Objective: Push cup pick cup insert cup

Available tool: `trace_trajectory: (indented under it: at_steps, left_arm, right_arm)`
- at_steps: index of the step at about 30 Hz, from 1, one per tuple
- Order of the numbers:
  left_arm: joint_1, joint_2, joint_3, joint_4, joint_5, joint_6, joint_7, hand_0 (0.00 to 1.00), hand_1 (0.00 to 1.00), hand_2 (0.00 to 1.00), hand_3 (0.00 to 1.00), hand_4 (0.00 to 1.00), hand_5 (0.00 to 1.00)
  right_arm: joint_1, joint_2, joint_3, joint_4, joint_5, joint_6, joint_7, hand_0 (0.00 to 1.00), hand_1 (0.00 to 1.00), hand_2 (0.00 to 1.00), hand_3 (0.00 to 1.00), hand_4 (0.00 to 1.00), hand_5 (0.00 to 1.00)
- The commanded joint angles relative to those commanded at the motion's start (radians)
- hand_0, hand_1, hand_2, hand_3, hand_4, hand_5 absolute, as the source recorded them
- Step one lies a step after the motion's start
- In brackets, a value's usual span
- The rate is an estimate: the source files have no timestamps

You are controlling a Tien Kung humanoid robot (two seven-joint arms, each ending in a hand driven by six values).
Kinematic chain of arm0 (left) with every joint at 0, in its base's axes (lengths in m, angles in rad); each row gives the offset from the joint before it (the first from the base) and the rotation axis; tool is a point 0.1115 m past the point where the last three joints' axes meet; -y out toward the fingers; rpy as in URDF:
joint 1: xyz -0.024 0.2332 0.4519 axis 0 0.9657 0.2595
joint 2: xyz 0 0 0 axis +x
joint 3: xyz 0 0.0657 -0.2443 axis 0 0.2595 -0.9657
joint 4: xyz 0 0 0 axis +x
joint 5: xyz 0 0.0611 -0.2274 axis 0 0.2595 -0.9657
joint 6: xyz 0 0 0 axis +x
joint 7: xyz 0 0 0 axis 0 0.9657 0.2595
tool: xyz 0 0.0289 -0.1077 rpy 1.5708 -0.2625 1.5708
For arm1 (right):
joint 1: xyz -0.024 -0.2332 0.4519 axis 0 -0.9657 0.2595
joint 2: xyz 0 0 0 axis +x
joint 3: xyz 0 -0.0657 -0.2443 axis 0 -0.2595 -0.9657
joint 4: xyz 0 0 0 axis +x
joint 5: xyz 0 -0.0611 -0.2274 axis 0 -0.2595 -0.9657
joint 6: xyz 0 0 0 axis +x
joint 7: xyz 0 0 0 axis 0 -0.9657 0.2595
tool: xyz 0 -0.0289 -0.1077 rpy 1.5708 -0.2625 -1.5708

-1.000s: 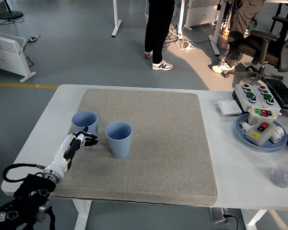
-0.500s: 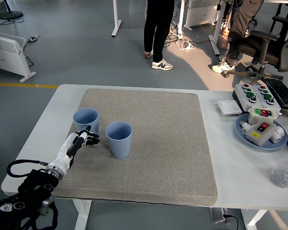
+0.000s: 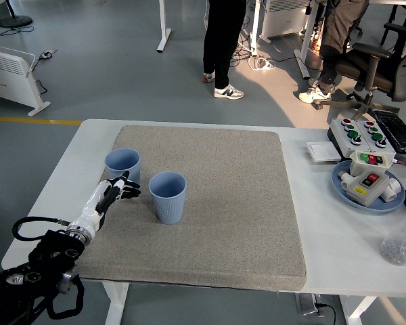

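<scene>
Two cups, left cup (image 3: 123, 166) and right cup (image 3: 168, 196), are plain pale blue. The mat (image 3: 203, 203) is speckled grey-beige on a white surface (image 3: 338, 244). The left hand (image 3: 115, 193) is white with black fingers (image 3: 130, 194).

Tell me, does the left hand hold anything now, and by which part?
Nothing is held: the left hand is open beside the left cup, not around it.

left hand (image 3: 116, 192): white segmented shell, black fingers
wrist: silver metal cuff
left arm (image 3: 34, 271): black, bulky housing with round joints
cable: black loop beside forearm
</scene>
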Motion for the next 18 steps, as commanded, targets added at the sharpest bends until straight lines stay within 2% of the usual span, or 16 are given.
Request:
trace_trajectory:
  at_steps: [8,14,18]
  left_arm:
    - [-0.043,-0.013,0.064,0.05,-0.061,-0.005,-0.007,0.693,0.573,0.5,0.46,0.574,0.998]
    - [-0.083,-0.026,0.156,0.101,-0.131,-0.002,-0.02,0.7,0.589,0.509,0.474,0.572,0.998]
    - [-0.1,-0.028,0.188,0.126,-0.167,-0.002,-0.024,0.701,0.589,0.51,0.475,0.572,0.998]
  right_arm:
    - [0.003,0.0,-0.006,0.0,0.001,0.002,0.0,0.528,0.546,0.505,0.571,0.145,0.998]
    - [0.006,0.0,-0.012,0.0,0.0,0.003,0.0,0.528,0.546,0.505,0.57,0.145,0.998]
    - [0.007,0.0,-0.019,0.0,0.002,0.003,0.0,0.528,0.546,0.505,0.57,0.144,0.998]
